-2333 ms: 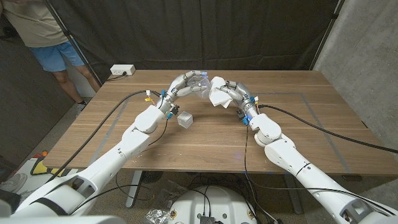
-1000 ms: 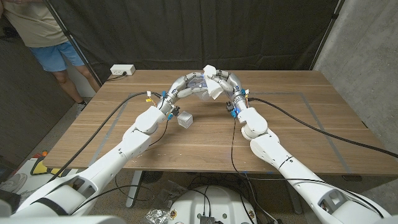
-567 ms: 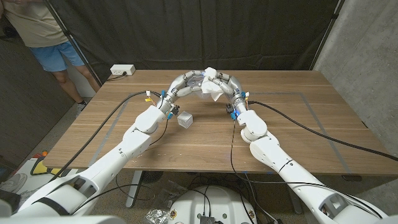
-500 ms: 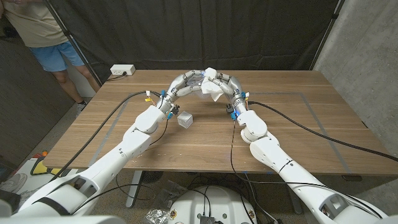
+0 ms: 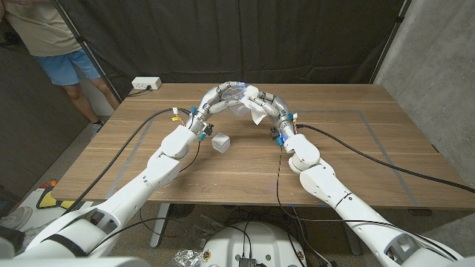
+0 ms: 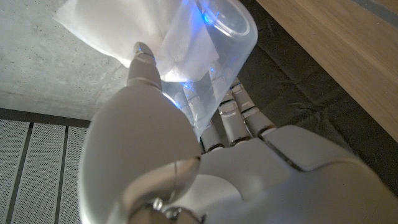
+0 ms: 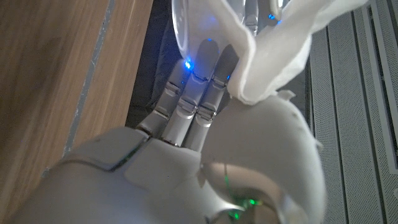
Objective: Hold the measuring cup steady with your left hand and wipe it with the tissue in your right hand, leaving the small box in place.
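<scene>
Black curtains hang behind a wooden table (image 5: 356, 159), with a grey wall at the right and a person standing off to the back left. 2 white robot arms reach in from the near corners and meet above the far middle of the table.

The left hand (image 5: 219, 99) holds the clear measuring cup (image 5: 239, 95) up off the table, its fingers wrapped around the cup's wall. In the left wrist view the measuring cup (image 6: 208, 50) lies along the fingers, with its open mouth pointing away from the palm. I cannot tell from the head view which way its mouth faces.

The right hand (image 5: 266, 105) grips a crumpled white tissue (image 5: 256, 111), which sits just right of the cup and touches it. In the right wrist view the tissue (image 7: 273, 59) is bunched between thumb and fingers, and the cup's rim (image 7: 186, 31) is just beyond the fingertips. So the cup lies directly left of the right hand, and wiping probably needs only a short sweep across.

A small silvery small box (image 5: 220, 142) sits on the table below and nearer than the hands, beside the left forearm, well apart from the cup. A white power strip (image 5: 145, 84) lies at the far left edge. Nothing stands between tissue and cup.
</scene>
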You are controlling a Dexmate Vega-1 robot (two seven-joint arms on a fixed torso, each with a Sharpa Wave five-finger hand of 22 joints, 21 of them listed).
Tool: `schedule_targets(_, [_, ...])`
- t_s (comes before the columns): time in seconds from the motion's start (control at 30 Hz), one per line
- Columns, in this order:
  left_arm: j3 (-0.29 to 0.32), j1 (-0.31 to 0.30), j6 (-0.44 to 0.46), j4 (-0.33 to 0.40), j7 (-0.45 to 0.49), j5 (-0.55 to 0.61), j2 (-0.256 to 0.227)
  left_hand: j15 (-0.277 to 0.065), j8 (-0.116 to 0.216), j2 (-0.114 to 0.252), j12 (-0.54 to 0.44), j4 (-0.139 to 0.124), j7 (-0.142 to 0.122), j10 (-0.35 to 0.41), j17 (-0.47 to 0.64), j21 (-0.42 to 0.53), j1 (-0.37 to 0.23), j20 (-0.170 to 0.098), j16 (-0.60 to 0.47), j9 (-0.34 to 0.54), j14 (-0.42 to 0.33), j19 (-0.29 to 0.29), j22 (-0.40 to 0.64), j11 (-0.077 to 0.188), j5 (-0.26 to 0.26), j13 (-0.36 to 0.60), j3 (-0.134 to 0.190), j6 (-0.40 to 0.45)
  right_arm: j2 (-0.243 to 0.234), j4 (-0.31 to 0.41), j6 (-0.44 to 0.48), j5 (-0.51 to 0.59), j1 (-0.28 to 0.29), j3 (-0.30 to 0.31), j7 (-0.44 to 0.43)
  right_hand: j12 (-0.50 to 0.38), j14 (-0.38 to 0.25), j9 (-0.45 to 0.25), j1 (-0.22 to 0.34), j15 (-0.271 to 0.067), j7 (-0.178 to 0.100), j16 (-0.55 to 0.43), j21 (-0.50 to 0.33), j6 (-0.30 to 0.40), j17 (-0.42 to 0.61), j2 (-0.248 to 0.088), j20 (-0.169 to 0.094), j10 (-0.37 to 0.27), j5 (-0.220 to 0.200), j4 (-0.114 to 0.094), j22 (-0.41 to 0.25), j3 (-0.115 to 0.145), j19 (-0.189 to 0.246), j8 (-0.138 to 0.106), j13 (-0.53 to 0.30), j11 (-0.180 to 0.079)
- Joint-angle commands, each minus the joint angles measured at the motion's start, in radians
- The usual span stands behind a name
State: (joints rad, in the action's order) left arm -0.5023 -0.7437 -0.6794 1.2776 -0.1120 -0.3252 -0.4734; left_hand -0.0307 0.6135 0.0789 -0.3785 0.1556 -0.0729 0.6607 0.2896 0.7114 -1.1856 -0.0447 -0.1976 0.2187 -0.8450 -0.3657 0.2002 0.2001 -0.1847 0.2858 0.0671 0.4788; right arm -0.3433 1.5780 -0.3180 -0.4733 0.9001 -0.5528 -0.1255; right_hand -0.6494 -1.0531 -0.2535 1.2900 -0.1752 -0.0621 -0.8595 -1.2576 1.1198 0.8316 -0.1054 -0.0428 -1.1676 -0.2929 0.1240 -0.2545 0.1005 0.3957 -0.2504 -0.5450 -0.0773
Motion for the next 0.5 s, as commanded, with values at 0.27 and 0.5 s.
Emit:
schedule_targets(0.27, [0.006,-0.002,0.002,0.003,0.002,0.003,0.001,-0.191,0.006,0.053,-0.010,-0.051,0.007,0.008,0.004,0.014,-0.037,-0.030,-0.002,0.001,-0.083,0.004,0.000,0.006,0.002,0.002,0.065,0.004,-0.044,0.031,0.084,0.021,0.022,0.005,-0.049,0.010,-0.014,-0.007,0.006,-0.057,0.006,0.009,-0.014,0.013,0.008,-0.011,-0.077,-0.015,-0.008,0.004,0.018,-0.009,-0.011,-0.007,-0.004,0.001])
schedule_targets(0.5, [0.005,-0.009,0.020,0.025,0.009,0.016,-0.011,-0.191,0.006,0.052,-0.009,-0.050,0.008,0.008,0.004,0.016,-0.036,-0.030,-0.002,0.001,-0.083,0.005,0.000,0.006,0.002,0.002,0.067,0.004,-0.061,0.057,0.074,0.127,0.040,0.021,-0.154,0.012,-0.015,-0.008,0.006,-0.057,0.006,0.011,-0.020,0.012,0.011,-0.011,-0.077,-0.014,-0.007,0.004,0.025,-0.010,-0.014,-0.006,-0.008,0.000])
